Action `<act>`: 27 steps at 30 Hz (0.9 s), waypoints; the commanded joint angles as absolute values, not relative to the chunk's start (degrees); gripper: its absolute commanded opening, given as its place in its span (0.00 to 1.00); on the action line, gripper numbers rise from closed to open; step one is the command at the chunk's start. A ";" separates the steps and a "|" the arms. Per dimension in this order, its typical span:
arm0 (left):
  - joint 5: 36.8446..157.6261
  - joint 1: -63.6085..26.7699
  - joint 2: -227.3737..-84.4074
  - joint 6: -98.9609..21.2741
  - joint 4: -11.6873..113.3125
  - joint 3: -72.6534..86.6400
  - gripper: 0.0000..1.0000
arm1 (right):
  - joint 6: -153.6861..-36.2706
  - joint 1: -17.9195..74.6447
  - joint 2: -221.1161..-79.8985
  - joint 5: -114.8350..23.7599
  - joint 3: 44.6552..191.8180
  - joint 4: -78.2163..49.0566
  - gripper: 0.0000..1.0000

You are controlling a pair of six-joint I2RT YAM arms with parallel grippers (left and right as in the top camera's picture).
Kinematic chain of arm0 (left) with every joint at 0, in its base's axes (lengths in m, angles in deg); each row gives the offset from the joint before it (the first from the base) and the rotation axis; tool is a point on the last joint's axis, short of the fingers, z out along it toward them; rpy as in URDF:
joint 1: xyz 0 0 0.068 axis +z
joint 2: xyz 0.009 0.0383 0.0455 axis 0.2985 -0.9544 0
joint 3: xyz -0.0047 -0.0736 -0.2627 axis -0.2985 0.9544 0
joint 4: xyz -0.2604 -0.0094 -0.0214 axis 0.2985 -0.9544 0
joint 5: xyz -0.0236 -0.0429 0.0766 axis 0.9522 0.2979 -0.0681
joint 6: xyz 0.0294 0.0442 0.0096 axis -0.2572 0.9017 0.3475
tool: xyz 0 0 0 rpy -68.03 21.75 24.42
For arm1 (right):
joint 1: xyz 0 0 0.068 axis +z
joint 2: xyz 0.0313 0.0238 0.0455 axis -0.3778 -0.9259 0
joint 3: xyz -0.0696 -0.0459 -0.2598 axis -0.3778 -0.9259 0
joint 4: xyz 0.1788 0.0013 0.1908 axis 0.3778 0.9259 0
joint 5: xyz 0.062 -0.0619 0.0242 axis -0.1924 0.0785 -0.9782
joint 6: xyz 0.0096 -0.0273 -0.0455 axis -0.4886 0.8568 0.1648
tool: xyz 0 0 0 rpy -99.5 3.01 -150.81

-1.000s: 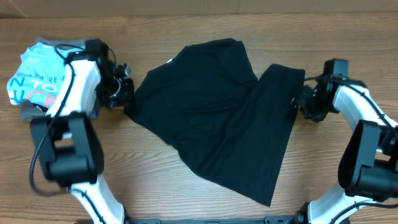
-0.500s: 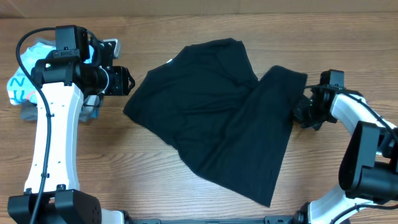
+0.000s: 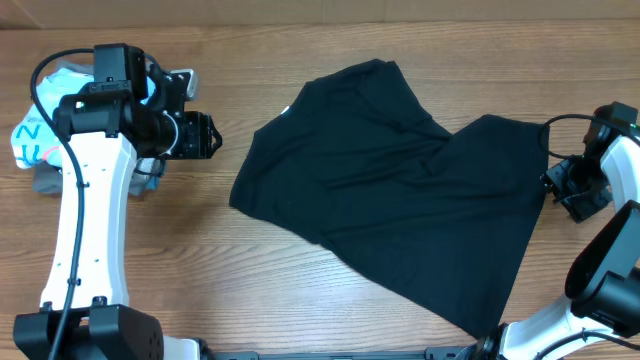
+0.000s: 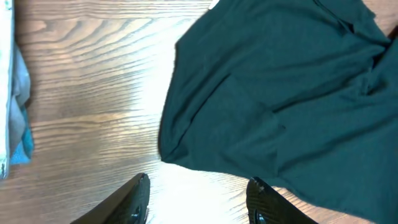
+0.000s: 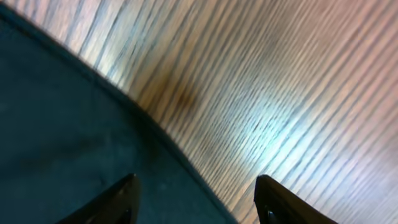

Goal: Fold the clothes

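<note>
A black garment (image 3: 400, 210) lies spread and wrinkled across the middle of the wooden table. My left gripper (image 3: 207, 136) is open and empty, to the left of the garment's left corner and apart from it. In the left wrist view the garment (image 4: 280, 93) fills the upper right and my open fingers (image 4: 199, 194) are over bare wood. My right gripper (image 3: 556, 190) is open at the garment's right edge. In the right wrist view the cloth edge (image 5: 93, 137) runs between the spread fingers (image 5: 198, 199).
A stack of folded clothes (image 3: 40, 135), with a light blue printed shirt on top, sits at the far left under my left arm. Its edge shows in the left wrist view (image 4: 13, 106). The table's (image 3: 180, 270) front left is bare wood.
The garment has slid to the right and spread wider as my right gripper moved right. My left gripper let go of the left corner and lifted away.
</note>
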State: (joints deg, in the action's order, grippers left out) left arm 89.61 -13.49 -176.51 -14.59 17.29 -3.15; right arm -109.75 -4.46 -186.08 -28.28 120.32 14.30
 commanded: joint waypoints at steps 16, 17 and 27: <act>83.90 -26.32 -207.13 -9.09 21.40 -0.48 0.04 | -81.89 -4.48 -173.40 -74.90 121.33 19.05 0.54; 83.05 -26.30 -208.34 -9.63 21.75 -0.37 0.04 | -81.91 -4.37 -172.59 -74.92 121.33 19.27 0.54; 64.71 -18.21 -212.75 -23.45 20.46 4.76 0.04 | -87.83 -1.20 -170.23 -66.09 121.20 20.29 0.54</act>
State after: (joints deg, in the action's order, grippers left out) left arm 79.40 -24.99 -207.94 -18.72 21.36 -0.18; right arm -83.94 -2.86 -170.76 -71.58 120.37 20.38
